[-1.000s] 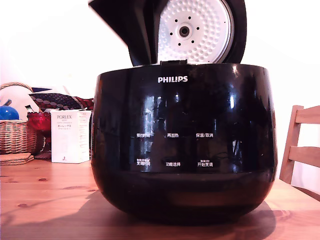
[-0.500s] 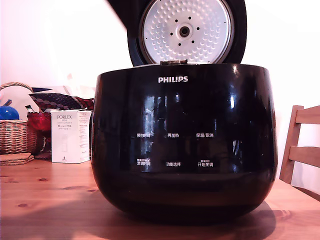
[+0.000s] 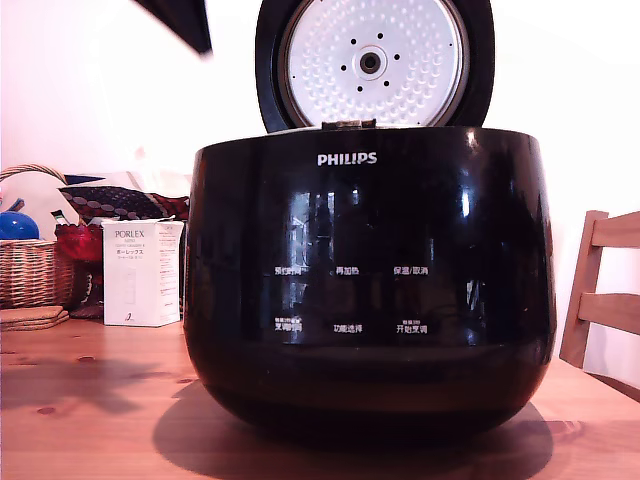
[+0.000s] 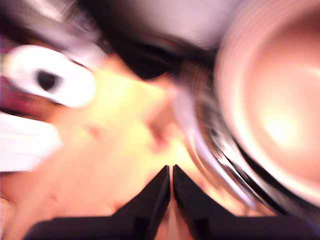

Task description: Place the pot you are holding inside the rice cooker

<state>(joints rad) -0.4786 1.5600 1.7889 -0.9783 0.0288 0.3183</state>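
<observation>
The glossy black rice cooker (image 3: 368, 290), marked PHILIPS, stands mid-table with its round lid (image 3: 372, 62) upright, dimpled silver plate facing me. At the top of the exterior view, on its left, a dark piece of the arm (image 3: 182, 20) pokes in. The wrist view is heavily blurred. In it my gripper (image 4: 172, 170) is shut, the fingertips touching with nothing between them, over the wooden table. Beside it is a round ringed opening with a pale inside (image 4: 280, 110). Whether that is the pot or the cooker's own rim, I cannot tell. The cooker's wall hides its inside in the exterior view.
On the exterior view's left stand a white PORLEX box (image 3: 141, 272) and a wicker basket (image 3: 35, 270) holding a blue ball. A wooden chair (image 3: 605, 290) is at the right. The wooden table (image 3: 90, 400) carries everything. A white roll-like object (image 4: 50, 82) shows blurred in the wrist view.
The dark arm shape that covered the lid's left side has moved toward the exterior view's left and upward, uncovering the whole lid plate. The cooker has stayed put.
</observation>
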